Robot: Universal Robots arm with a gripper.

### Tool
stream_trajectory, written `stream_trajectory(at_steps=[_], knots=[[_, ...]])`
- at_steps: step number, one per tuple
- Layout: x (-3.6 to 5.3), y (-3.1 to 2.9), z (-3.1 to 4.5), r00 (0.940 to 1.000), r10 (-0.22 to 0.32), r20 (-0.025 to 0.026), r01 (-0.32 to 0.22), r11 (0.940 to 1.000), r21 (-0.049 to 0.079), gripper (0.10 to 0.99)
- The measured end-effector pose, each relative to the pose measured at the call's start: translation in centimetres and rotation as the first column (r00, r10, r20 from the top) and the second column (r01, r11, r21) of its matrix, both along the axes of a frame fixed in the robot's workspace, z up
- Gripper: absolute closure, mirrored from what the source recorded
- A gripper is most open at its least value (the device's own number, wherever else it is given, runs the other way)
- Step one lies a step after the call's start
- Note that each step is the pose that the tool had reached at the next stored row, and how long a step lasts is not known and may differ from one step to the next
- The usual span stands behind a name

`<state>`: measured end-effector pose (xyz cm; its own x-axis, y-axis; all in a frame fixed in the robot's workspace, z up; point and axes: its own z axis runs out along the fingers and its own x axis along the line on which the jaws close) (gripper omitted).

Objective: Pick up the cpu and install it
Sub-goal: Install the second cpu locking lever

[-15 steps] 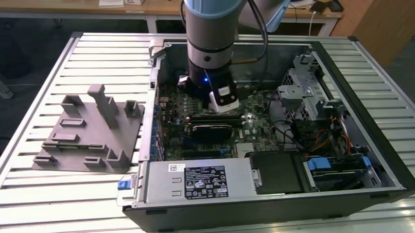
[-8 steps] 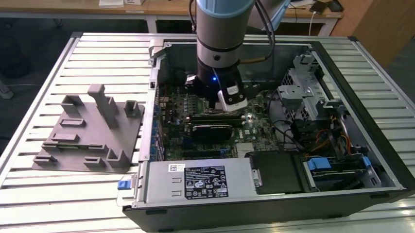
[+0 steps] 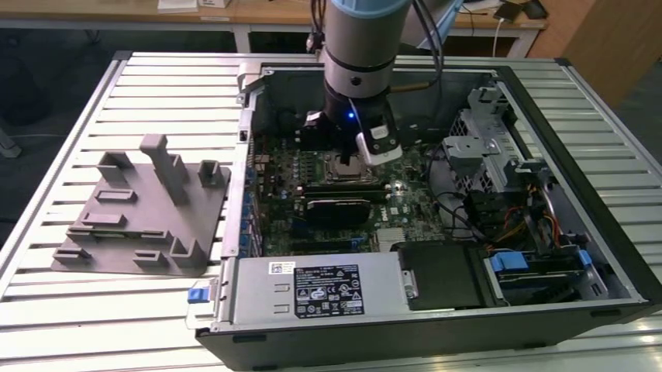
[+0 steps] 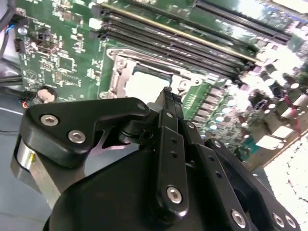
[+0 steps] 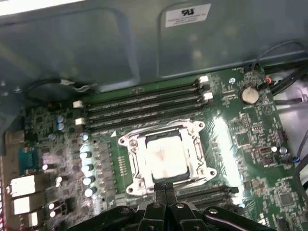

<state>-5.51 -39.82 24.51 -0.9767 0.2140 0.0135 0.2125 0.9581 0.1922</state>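
While the arm hangs over the open computer case (image 3: 435, 310), its gripper (image 5: 165, 188) hovers just above the motherboard (image 5: 250, 139) with its fingertips pressed together and nothing between them. The cpu (image 5: 166, 156) lies flat inside the metal socket frame (image 5: 129, 144), its shiny top facing up, just beyond the fingertips and apart from them. In the second wrist view the cpu (image 4: 144, 84) shows as a bright square past the black fingers (image 4: 169, 103). Memory slots (image 5: 144, 103) run beside the socket. At the exterior view's left, a grey fixture (image 3: 145, 209) sits on the slatted table (image 3: 62, 302).
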Motion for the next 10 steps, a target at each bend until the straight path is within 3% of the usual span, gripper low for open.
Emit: stream_trajectory(at_steps=[7, 10], knots=[[1.11, 0.71, -0.27, 1.0000, 0.000, -0.0004, 0.000, 0.9992, -0.039, 0.980], [1.49, 1.37, -0.45, 1.0000, 0.000, -0.0009, 0.000, 0.9990, -0.046, 0.980]])
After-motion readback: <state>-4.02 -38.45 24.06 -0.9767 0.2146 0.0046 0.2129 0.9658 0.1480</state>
